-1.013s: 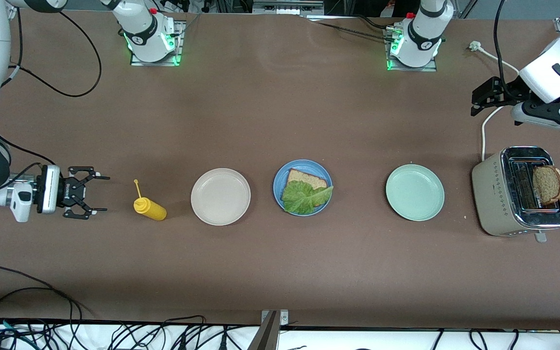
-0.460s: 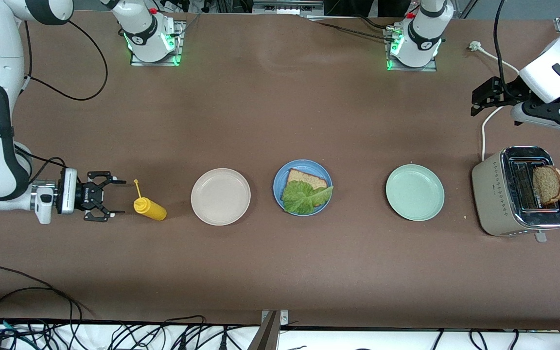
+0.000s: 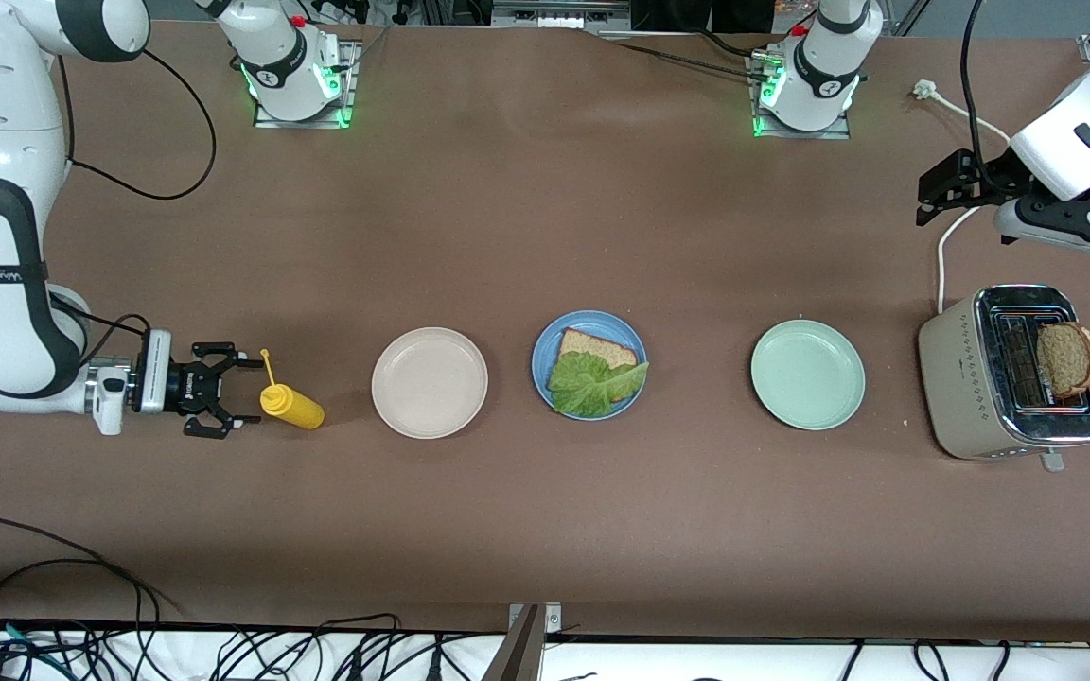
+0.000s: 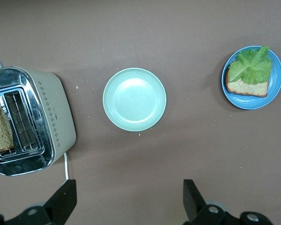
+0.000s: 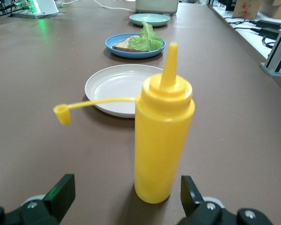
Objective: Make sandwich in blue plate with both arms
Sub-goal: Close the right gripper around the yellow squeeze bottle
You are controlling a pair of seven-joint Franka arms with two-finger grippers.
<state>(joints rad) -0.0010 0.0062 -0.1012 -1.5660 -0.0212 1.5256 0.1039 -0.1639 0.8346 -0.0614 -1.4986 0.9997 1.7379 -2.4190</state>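
The blue plate [image 3: 541,359] holds one brown bread slice [image 3: 599,347] with a green lettuce leaf [image 3: 594,383] on it. A second bread slice [image 3: 1067,359] stands in the toaster [image 3: 971,378]. My right gripper [image 3: 240,395] is open and low over the table, its fingertips just short of a yellow squeeze bottle [image 3: 291,407]. In the right wrist view the bottle [image 5: 163,140] stands just ahead of the open gripper [image 5: 125,185]. My left gripper [image 3: 928,199] waits open and empty, up over the table by the toaster. Its wrist view [image 4: 129,197] shows the blue plate [image 4: 277,86].
A beige plate [image 3: 429,382] lies between the bottle and the blue plate. A mint green plate [image 3: 807,374] lies between the blue plate and the toaster. The bottle's cap [image 5: 62,114] hangs off on its tether. A white cord [image 3: 944,260] runs from the toaster.
My right arm has moved along the table toward the yellow bottle, and its open gripper is now close to it. The left arm has not moved.
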